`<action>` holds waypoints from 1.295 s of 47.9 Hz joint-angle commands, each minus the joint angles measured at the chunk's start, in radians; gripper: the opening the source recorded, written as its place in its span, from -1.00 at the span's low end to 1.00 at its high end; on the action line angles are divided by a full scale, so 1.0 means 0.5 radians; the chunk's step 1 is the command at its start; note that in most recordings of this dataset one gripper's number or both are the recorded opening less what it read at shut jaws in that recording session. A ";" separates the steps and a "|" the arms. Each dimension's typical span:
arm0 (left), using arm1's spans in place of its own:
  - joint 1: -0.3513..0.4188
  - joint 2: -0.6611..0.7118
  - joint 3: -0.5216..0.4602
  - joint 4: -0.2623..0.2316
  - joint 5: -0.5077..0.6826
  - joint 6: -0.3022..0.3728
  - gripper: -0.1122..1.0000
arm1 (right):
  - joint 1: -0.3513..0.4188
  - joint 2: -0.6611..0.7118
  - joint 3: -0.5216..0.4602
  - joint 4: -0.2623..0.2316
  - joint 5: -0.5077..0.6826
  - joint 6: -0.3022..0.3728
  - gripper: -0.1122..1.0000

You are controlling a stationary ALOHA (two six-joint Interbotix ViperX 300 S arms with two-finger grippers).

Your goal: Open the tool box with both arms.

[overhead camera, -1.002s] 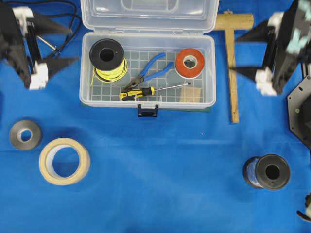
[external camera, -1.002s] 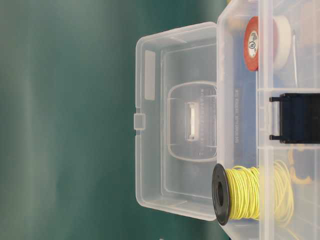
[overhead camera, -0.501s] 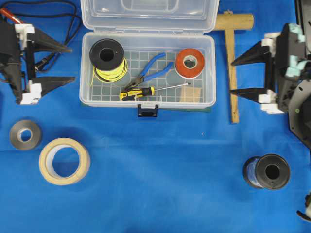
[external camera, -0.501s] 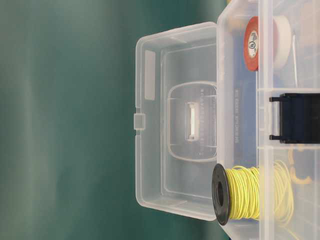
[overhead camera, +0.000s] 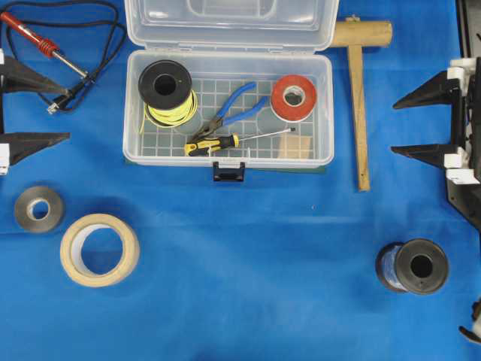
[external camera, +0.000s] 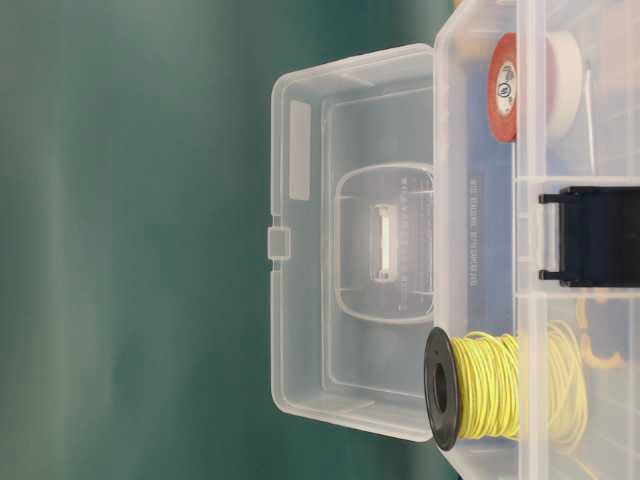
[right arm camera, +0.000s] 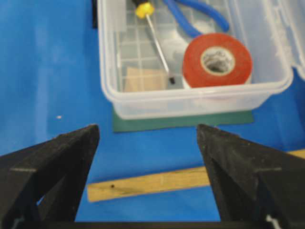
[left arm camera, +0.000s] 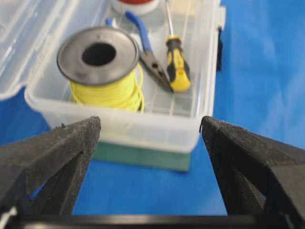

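Already the tool box (overhead camera: 228, 105) lies lid-back — both claws, left gripper (overhead camera: 30, 107) and right gripper (overhead camera: 421, 125), spread and empty, should withdraw clear of it.

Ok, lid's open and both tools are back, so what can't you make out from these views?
- Lid: far part cut off by the overhead view's top edge.
- Left tool: body off the overhead view's left edge.
- Right tool: body cut off at the right edge.
- Pliers: one handle partly hidden behind the yellow spool, left wrist view.

Left gripper (overhead camera: 69, 110) black, pointed triangular fingers; right gripper (overhead camera: 392, 128) likewise, white fittings.
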 commanded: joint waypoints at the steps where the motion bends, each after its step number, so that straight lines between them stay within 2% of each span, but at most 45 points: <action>1: -0.031 -0.037 0.015 -0.006 0.040 0.000 0.84 | 0.003 0.018 -0.012 0.015 0.000 0.012 0.68; 10: -0.080 -0.077 0.058 -0.006 0.049 -0.021 0.83 | 0.003 0.083 0.000 0.015 0.000 0.018 0.68; 62: -0.080 -0.080 0.067 -0.006 0.049 -0.025 0.83 | 0.003 0.061 -0.003 0.012 0.003 0.018 0.68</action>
